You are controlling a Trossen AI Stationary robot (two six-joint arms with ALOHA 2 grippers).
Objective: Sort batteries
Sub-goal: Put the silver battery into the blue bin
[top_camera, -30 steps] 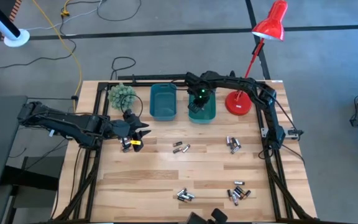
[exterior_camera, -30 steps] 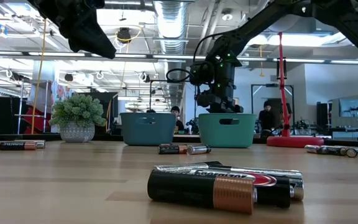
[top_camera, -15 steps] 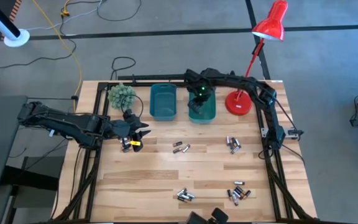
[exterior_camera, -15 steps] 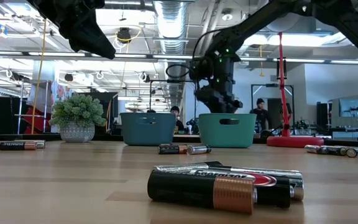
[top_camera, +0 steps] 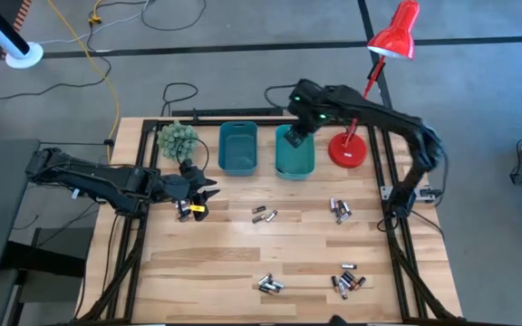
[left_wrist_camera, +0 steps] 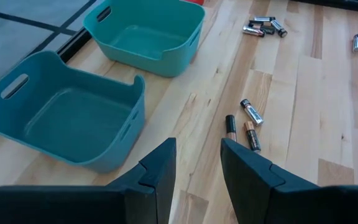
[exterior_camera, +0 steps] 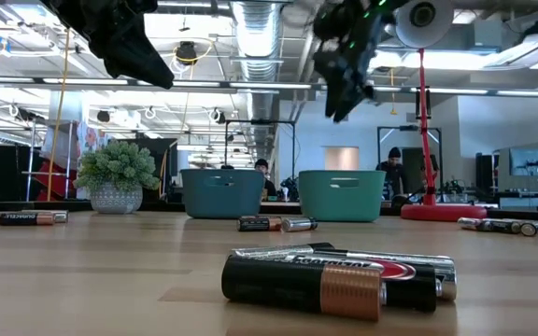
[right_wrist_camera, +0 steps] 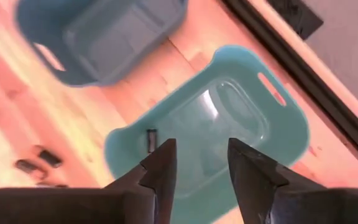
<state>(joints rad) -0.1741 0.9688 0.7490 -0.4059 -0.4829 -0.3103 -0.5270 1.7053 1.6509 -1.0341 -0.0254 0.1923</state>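
A wooden table (top_camera: 243, 254) seen from above holds two teal bins side by side near its far edge. The right gripper (top_camera: 295, 138) hangs high over the greener right bin (top_camera: 294, 158), at about one o'clock from the table's middle. Its fingers stand apart with nothing between them. One dark battery (right_wrist_camera: 151, 139) lies inside that bin against a wall.

The left gripper (top_camera: 208, 191) hovers at about ten o'clock, just in front of the bluer left bin (top_camera: 238, 149), its fingers parted and empty.

Loose batteries lie in clusters on the wood: three near the centre (top_camera: 264, 215), a group at three o'clock (top_camera: 339, 210), and two groups at five and six o'clock (top_camera: 346, 281).

A small potted plant (top_camera: 178, 139) and a red desk lamp (top_camera: 350, 149) flank the bins.
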